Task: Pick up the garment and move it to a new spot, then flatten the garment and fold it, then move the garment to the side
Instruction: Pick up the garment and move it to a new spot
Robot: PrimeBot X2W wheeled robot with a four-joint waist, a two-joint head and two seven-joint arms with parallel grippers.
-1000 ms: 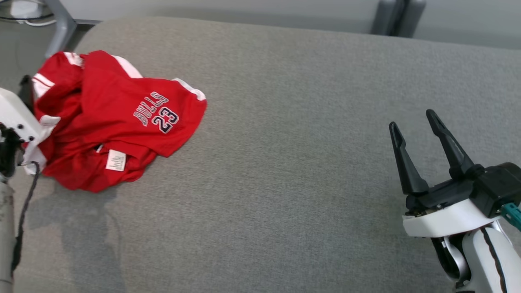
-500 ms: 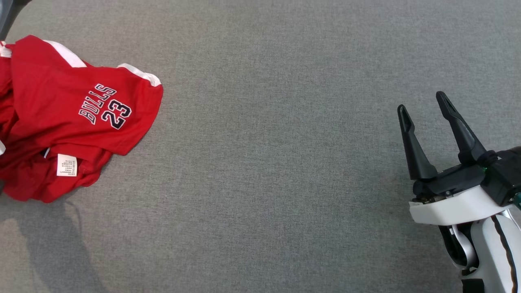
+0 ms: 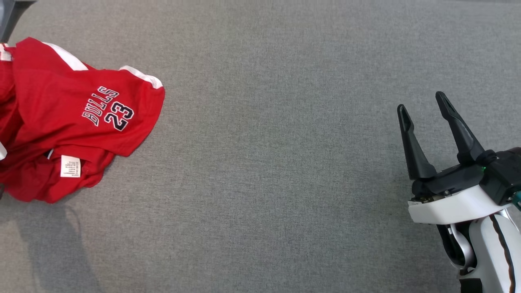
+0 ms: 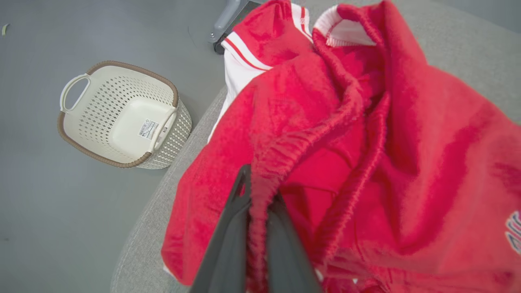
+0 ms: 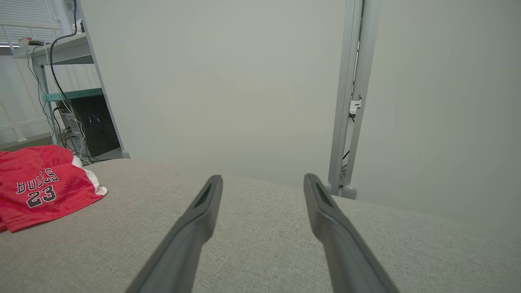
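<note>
Far from the spread right tool [image 3: 420,100], the left tool [image 4: 260,183] pinches the garment [image 3: 61,106].

One red garment [image 3: 73,122] is counted, with one white label [image 3: 70,166] and one printed number, 23. Two claws are counted: one left claw [image 4: 260,187] and one right claw [image 3: 421,100]. Two dark fingers [image 3: 414,150] are seen per claw, four in all. One grey padded surface [image 3: 285,183] is counted. One cream basket [image 4: 173,140] is logged on the floor [image 4: 40,203], with two handles [image 4: 71,91] and one sticker [image 4: 148,129] inside. Two pale uprights [image 5: 354,97], set close together, are noted behind the surface.
</note>
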